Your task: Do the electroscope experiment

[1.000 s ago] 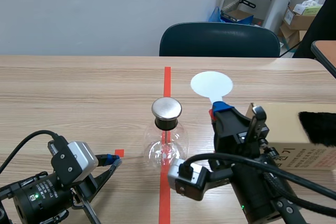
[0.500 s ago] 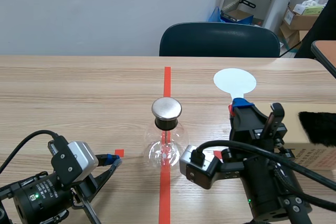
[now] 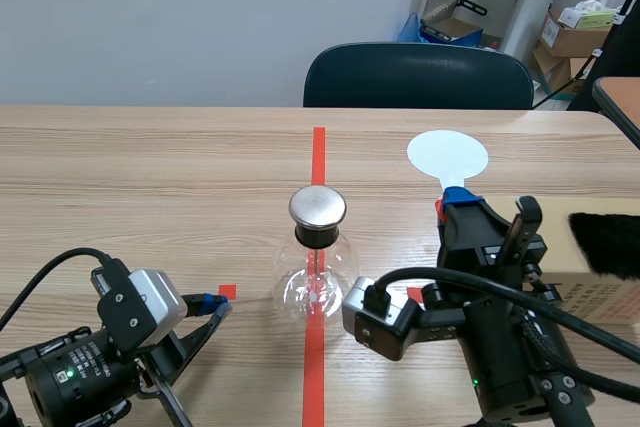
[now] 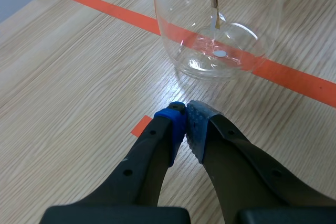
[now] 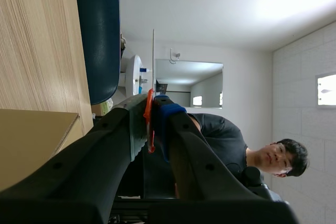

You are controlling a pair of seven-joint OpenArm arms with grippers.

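Note:
The electroscope (image 3: pixel 317 267) is a clear round flask with a metal cap (image 3: pixel 317 207), standing on the red tape line at the table's middle. My right gripper (image 3: pixel 452 202) points level, toward the table's far side, to its right, shut on the red handle of a white round paddle (image 3: pixel 447 155) held out in front of the gripper. In the right wrist view the paddle (image 5: pixel 153 61) shows edge-on between the fingers of the right gripper (image 5: pixel 150 111). My left gripper (image 3: pixel 215 304) lies low on the table, left of the flask, shut on nothing. In the left wrist view the flask (image 4: pixel 220 24) is just ahead of the left gripper (image 4: pixel 185 124).
A cardboard box (image 3: pixel 590 277) with a black furry piece (image 3: pixel 605 242) on it sits at the right edge, close behind my right arm. A dark chair (image 3: pixel 418 75) stands beyond the table's far edge. A person (image 5: pixel 231 145) appears in the right wrist view.
A second ago the paddle was nearer the flask; my right arm carried it to the right, then held still. The left arm has not moved.

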